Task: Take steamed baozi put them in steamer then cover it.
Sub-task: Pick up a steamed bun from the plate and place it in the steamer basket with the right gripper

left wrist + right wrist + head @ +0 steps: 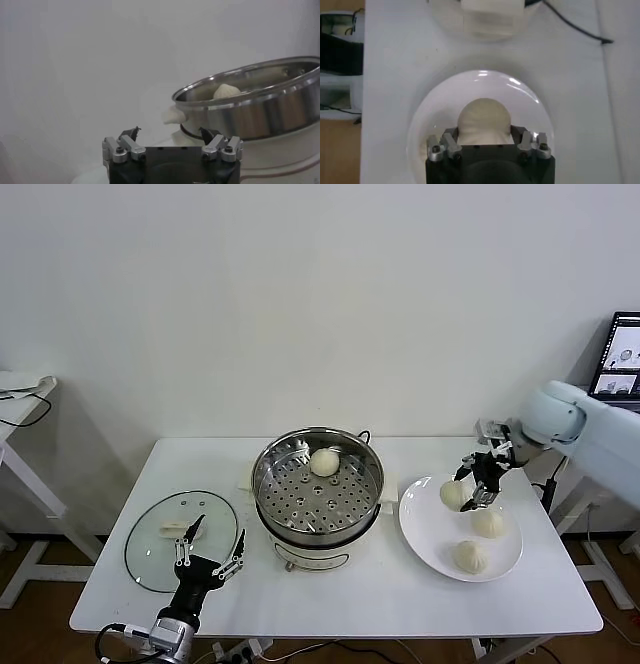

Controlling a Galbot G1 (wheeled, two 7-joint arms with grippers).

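Between the fingers of the right gripper sits one steamed baozi, pinched on both sides and raised above the far left part of the white plate. From the right wrist view the same bun fills the gap between the jaws, with the plate spread out beneath it. Two more buns lie on the plate: one just right of the held one, and another nearer the front edge of the table. A fourth bun already rests on the perforated tray at the far side of the steamer, which stands at the middle of the white table, just left of the plate. The left wrist view shows that bun peeking over the steel rim.

Left of the steamer, the glass lid lies flat on the table. The left gripper hangs at the lid's near right edge, its jaws spread wide and holding nothing; the left wrist view shows its fingers apart.
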